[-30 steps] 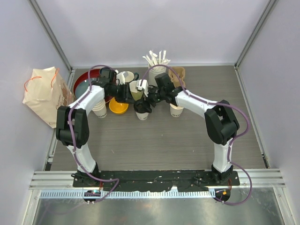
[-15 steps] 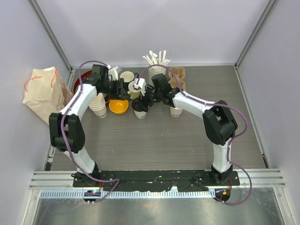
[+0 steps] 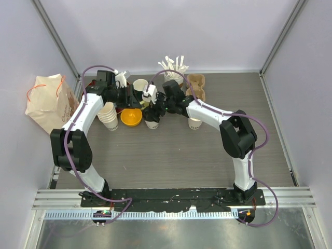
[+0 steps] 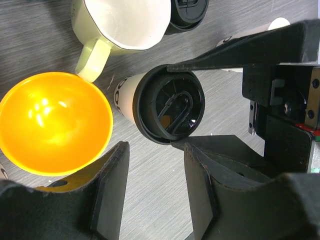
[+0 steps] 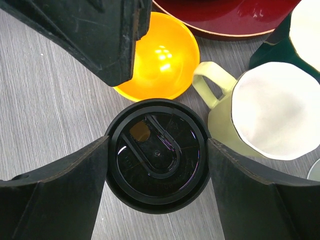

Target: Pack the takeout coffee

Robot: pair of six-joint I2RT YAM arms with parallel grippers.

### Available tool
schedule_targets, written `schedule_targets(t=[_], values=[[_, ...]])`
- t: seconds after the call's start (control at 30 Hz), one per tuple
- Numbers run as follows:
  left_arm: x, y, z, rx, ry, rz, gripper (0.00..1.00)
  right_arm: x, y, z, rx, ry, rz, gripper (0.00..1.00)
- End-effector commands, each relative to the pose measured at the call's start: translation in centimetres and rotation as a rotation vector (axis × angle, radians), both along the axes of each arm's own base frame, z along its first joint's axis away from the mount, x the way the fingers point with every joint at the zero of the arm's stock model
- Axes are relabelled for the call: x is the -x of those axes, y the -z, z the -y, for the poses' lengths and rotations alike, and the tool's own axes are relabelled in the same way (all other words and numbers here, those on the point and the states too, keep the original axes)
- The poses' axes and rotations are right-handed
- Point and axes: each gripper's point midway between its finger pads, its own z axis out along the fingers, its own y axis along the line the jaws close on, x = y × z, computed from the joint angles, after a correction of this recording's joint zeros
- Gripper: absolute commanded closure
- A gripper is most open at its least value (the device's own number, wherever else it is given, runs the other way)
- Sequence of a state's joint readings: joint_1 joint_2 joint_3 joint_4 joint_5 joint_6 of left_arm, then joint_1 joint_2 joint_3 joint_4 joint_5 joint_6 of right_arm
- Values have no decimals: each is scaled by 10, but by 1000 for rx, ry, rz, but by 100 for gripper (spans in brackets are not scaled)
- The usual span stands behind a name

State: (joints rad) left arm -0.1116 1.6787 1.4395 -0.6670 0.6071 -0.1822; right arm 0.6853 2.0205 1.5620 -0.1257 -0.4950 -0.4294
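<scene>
Right wrist view: the right end effector (image 5: 157, 165) grips the lidded coffee cup (image 4: 167, 105), which stands on the table (image 5: 45, 100) between the orange bowl (image 5: 160, 55) and the yellow mug (image 5: 260, 115). Both arms (image 3: 207, 111) stretch forward, and the left end effector (image 4: 156, 165) hovers open beside the cup.

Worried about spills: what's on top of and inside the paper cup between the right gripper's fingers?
A round black lid covers the cup. It hides the inside; only a brownish spot shows through its small opening.

Orange bowl (image 5: 160, 60) & yellow mug (image 5: 270, 115) crowd lidded cup (image 5: 157, 160); table (image 3: 171, 155) in front free.
</scene>
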Motion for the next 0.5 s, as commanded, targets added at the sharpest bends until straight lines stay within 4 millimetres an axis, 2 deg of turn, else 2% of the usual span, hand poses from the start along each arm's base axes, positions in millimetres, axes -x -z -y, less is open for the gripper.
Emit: schedule_targets(t=[0.0, 0.07, 0.3, 0.47], values=[[4, -12, 2, 29, 23, 28, 49, 14, 53, 21, 162, 58, -151, 14], [4, -12, 2, 32, 25, 28, 48, 11, 45, 18, 141, 76, -154, 9], [5, -8, 2, 30, 30, 21, 48, 7, 7, 11, 73, 71, -107, 8], [5, -8, 2, 28, 33, 24, 45, 6, -3, 10, 69, 63, -91, 7]])
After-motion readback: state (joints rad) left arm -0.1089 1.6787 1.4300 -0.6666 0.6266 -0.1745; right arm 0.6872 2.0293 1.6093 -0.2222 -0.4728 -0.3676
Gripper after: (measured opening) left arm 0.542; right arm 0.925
